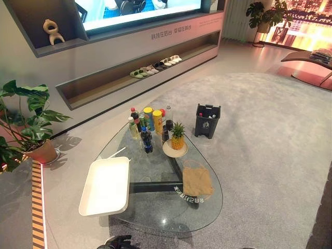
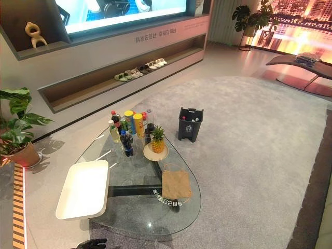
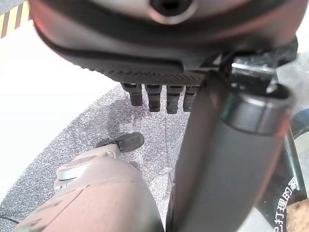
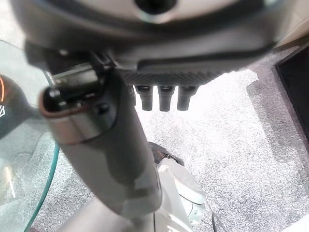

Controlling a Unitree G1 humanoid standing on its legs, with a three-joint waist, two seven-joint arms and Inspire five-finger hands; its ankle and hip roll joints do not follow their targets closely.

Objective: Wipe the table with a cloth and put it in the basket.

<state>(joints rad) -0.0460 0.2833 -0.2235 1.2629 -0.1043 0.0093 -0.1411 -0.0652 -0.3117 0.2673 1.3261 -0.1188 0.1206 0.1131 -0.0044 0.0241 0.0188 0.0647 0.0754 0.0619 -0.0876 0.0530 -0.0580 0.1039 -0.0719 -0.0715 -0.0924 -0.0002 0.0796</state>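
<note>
A brown cloth (image 1: 197,181) lies flat on the near right part of the glass table (image 1: 155,218). A dark basket (image 1: 207,121) with a few items inside stands on the grey carpet just beyond the table's far right side. My left hand (image 1: 118,241) hangs low by the table's near edge, well short of the cloth. Its own wrist view shows the left hand (image 3: 145,63) with straight fingers (image 3: 159,99) pointing down at the carpet, holding nothing. My right hand (image 4: 178,67) hangs the same way beside the glass edge, fingers (image 4: 161,99) straight and empty.
A white tray (image 1: 106,185) overhangs the table's left side. Several bottles and cans (image 1: 148,124) and a pineapple on a plate (image 1: 177,136) crowd the far end. A potted plant (image 1: 31,129) stands at the left, and a low shelf with shoes (image 1: 155,67) lines the wall.
</note>
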